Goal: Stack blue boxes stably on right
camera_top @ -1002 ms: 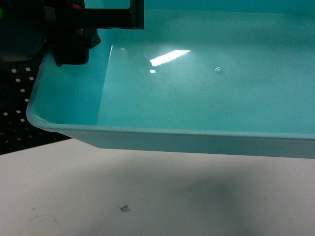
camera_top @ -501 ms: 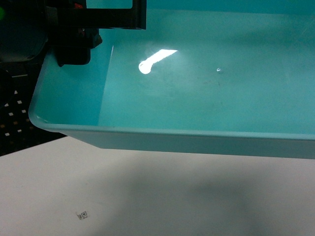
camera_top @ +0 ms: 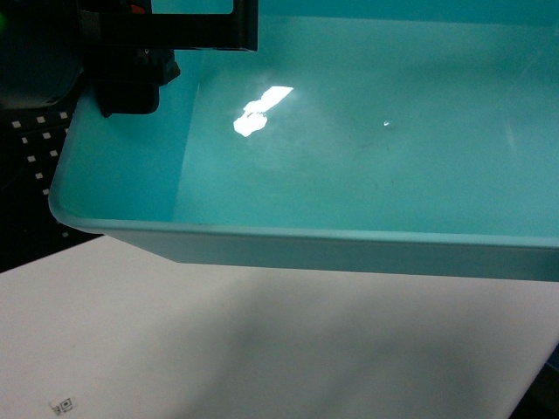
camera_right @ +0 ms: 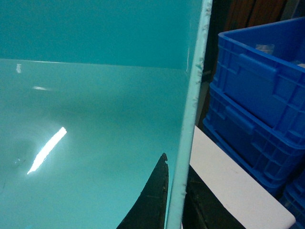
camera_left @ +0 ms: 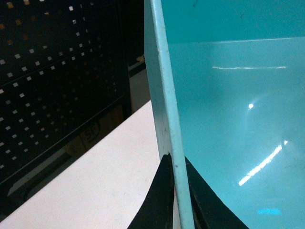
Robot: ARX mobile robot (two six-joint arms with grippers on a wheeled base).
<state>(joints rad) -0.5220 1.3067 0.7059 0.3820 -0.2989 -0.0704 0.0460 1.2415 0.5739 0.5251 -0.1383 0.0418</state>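
A light turquoise tub [camera_top: 349,175] is held above the white table [camera_top: 262,349], filling most of the head view, with its shadow cast on the tabletop below. Nothing is seen inside the tub; only bright reflections of light lie on its smooth floor.

The tub's left wall is clamped by the left tool [camera_left: 175,191]: in the left wrist view one black finger is set on the outside of the rim and the other on the inside, with the thin wall pinched between them. The right wall is gripped in the same way by the right tool [camera_right: 175,195], one finger inside the tub and one outside.

In the right wrist view, dark-blue crates [camera_right: 257,105] are stacked one on another just beyond the table's edge; what they hold cannot be told. A black perforated panel [camera_left: 52,81] is seen beyond the table on the left. A small printed marker [camera_top: 63,405] lies on the tabletop near the lower left corner of the head view.
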